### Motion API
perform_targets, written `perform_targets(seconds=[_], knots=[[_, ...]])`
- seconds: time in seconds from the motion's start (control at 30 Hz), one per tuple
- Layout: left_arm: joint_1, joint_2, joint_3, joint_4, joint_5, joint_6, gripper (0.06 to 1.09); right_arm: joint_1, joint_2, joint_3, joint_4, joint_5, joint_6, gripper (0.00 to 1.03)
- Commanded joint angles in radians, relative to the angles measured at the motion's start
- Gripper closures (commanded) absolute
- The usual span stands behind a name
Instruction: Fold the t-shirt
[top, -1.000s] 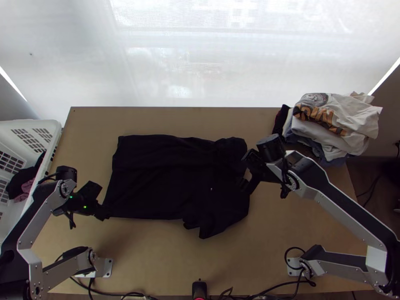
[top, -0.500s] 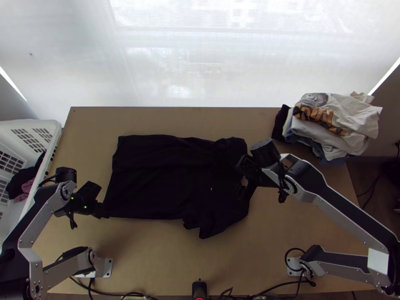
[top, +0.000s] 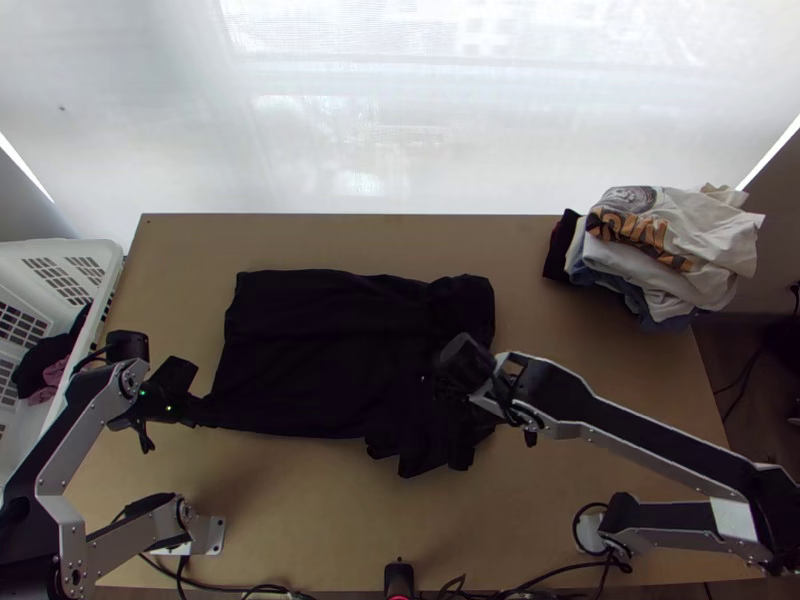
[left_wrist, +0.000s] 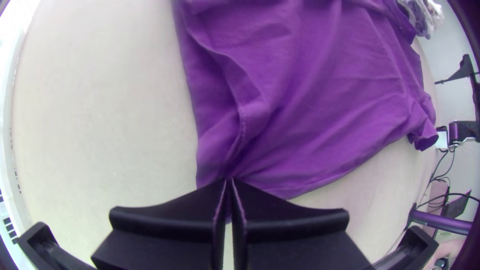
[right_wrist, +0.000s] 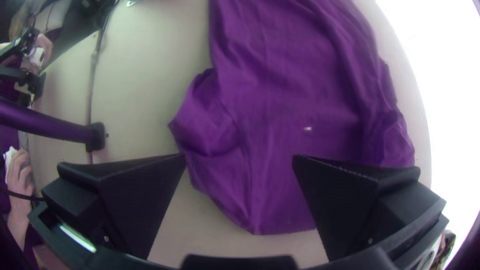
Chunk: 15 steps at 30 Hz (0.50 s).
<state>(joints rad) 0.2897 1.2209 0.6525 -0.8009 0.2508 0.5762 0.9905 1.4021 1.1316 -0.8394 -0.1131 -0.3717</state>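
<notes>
hiding part of the t-shirt (top: 330, 350), right arm (top: 625, 422)

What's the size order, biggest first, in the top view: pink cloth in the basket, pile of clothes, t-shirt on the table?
1. T-shirt
2. Pile of clothes
3. Pink cloth, the little bit showing

R gripper (top: 455, 425) moved from t-shirt's (top: 310, 370) R edge to nr its near-side sleeve (top: 407, 458)

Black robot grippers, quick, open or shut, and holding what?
Left black gripper: closed on a corner of the dark cloth t-shirt.
Right black gripper: open, holding nothing.
</notes>
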Motion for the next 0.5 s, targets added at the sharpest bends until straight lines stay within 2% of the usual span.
perform_targets(seconds=[0.0,0.17,0.47], knots=[[-0.004,0.0,0.024,0.022,0.005,-0.038,1.05,0.151,0.129,0.011,0.046,-0.007,0.002,0.04],[-0.006,0.002,0.047,0.025,0.005,-0.045,1.05,0.189,0.204,0.065,0.112,-0.007,0.047,0.05],[-0.006,0.011,0.03,0.054,0.008,-0.058,1.05,0.191,0.242,0.043,0.154,-0.007,0.062,0.07]])
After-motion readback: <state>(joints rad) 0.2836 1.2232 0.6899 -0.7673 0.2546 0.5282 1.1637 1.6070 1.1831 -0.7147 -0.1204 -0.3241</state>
